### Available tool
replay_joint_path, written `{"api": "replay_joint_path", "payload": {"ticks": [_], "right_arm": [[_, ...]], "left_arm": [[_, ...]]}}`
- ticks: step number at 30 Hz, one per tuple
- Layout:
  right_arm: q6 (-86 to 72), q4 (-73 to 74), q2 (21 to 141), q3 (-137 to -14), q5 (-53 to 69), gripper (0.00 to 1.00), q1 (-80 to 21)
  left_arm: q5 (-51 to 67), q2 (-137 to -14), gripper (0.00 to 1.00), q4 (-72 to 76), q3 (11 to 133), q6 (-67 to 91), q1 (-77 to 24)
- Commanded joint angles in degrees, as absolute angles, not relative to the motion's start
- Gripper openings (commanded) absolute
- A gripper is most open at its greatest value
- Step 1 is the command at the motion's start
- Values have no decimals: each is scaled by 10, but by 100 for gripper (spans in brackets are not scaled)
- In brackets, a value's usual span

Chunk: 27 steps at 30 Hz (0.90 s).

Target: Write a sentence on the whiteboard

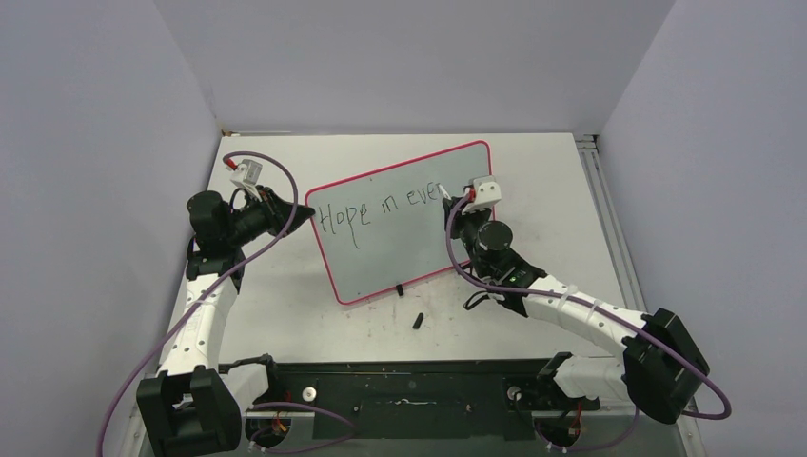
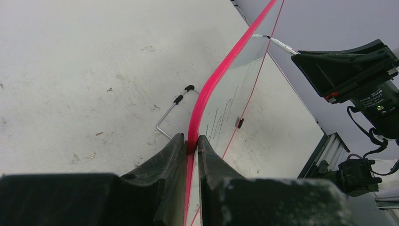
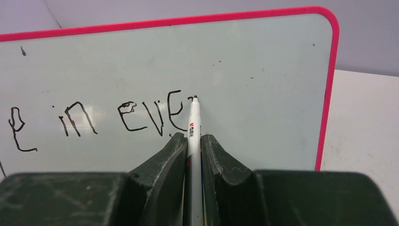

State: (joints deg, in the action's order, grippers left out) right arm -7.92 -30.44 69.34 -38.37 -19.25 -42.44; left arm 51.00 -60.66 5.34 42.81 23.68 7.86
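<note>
The whiteboard, pale with a red-pink rim, stands tilted at mid-table. My left gripper is shut on its left edge; in the left wrist view the fingers pinch the pink rim. The sentence in black marker reads "Hope in eve". My right gripper is shut on a white pen, held between its fingers. The pen tip touches the whiteboard just right of the last "e" of the lettering, where a short new stroke begins.
A small black pen cap lies on the table in front of the board. A wire stand juts out behind the board's left edge. A metal rail runs along the table's right side.
</note>
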Motion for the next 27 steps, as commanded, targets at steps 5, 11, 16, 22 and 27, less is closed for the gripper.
{"api": "replay_joint_path", "payload": {"ticks": [5,11,16,22,27], "right_arm": [[-74,-339,699,-404,-192,5,-415],[-79,-334,698,-398,-191,5,-414],[-83,-328,692,-386,-203,5,-413],[-88,-324,685,-381,-211,5,-411],[-92,-321,684,-379,-207,5,-412]], "left_arm": [[515,-604,4,35,444,221,69],[516,-603,3,34,444,221,69],[517,-603,3,34,444,221,68],[517,-602,3,34,444,221,68],[517,-603,3,34,444,221,68]]}}
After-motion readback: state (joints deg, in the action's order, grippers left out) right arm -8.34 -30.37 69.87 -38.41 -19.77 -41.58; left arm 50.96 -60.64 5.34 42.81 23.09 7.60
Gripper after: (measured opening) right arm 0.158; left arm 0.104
